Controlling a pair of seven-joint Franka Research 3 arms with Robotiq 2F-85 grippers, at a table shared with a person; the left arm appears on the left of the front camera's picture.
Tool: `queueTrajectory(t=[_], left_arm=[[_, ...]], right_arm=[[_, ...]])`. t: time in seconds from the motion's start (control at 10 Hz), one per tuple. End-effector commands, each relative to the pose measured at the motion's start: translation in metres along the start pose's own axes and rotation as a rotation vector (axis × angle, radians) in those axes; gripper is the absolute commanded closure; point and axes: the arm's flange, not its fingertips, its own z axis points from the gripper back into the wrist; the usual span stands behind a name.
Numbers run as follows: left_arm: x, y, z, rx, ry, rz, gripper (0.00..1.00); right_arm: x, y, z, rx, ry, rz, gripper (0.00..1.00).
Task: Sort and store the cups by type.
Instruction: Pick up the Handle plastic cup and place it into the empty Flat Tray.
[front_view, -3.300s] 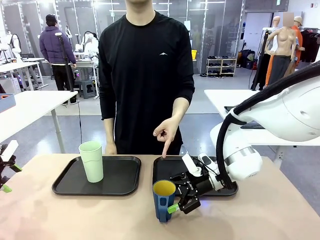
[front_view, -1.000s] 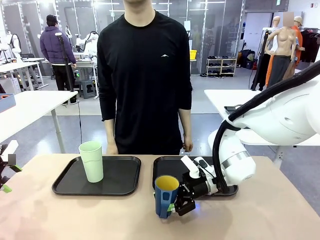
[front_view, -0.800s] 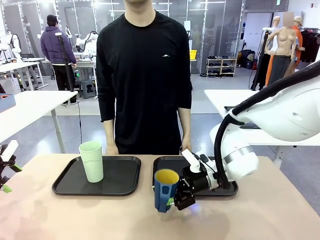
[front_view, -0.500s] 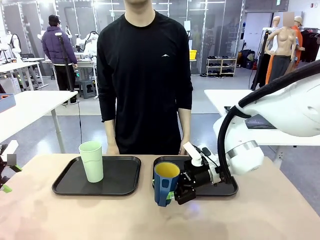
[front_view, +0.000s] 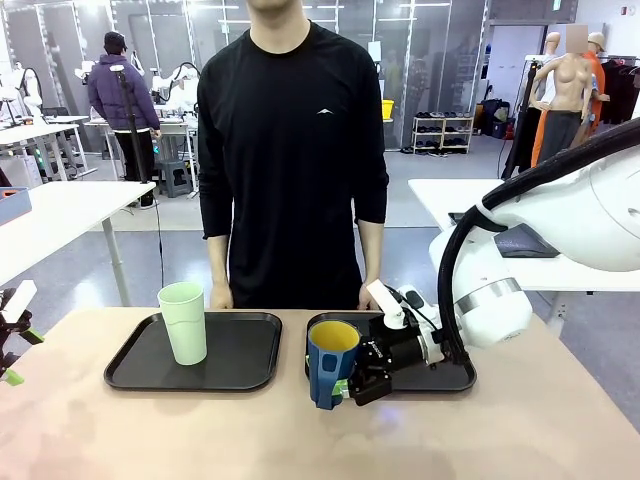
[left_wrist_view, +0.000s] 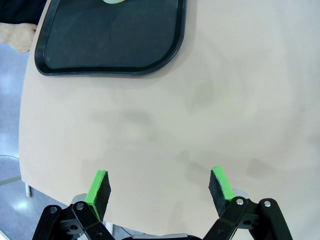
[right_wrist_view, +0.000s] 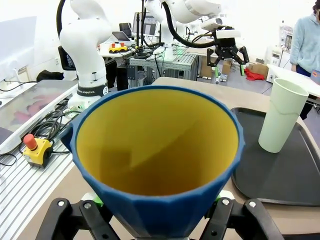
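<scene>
Right tray (front_view: 455, 381) bare past arm, person's hands at far edge.

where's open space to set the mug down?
Free: the right tray floor behind the blue mug, and bare table in front of both trays. Left tray is free right of the green tumbler. Crowded: around the right gripper.

Left claw open above bare worktop, tray at the top of the frame.

The left claw (left_wrist_view: 160, 186) rises from the bottom edge, its two green-padded fingers (left_wrist_view: 98, 186) spread wide with nothing between them. Beneath lies the tan worktop (left_wrist_view: 200, 100), whose edge curves down the left side of the frame. A black tray (left_wrist_view: 110, 45) fills the upper left, rounded corners toward the claw; a sliver of a pale cup (left_wrist_view: 116, 1) shows at its top edge. A bit of a hand (left_wrist_view: 17, 37) shows at far left.
</scene>
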Motion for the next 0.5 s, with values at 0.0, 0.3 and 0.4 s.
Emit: queueTrajectory(t=[0.0,0.3,0.4], left_arm=[[-0.002,0.002,0.001,0.013,-0.026,-0.015,0.00],[-0.002,0.002,0.001,0.013,-0.026,-0.015,0.00],[-0.002,0.002,0.001,0.013,-0.026,-0.015,0.00]], right_arm=[[0.001,0.001,-0.001,0.008,-0.004,0.002,0.73],[0.000,0.000,0.000,0.001,0.000,0.000,0.28],[-0.001,-0.005,0.015,-0.028,-0.003,0.014,0.28]])
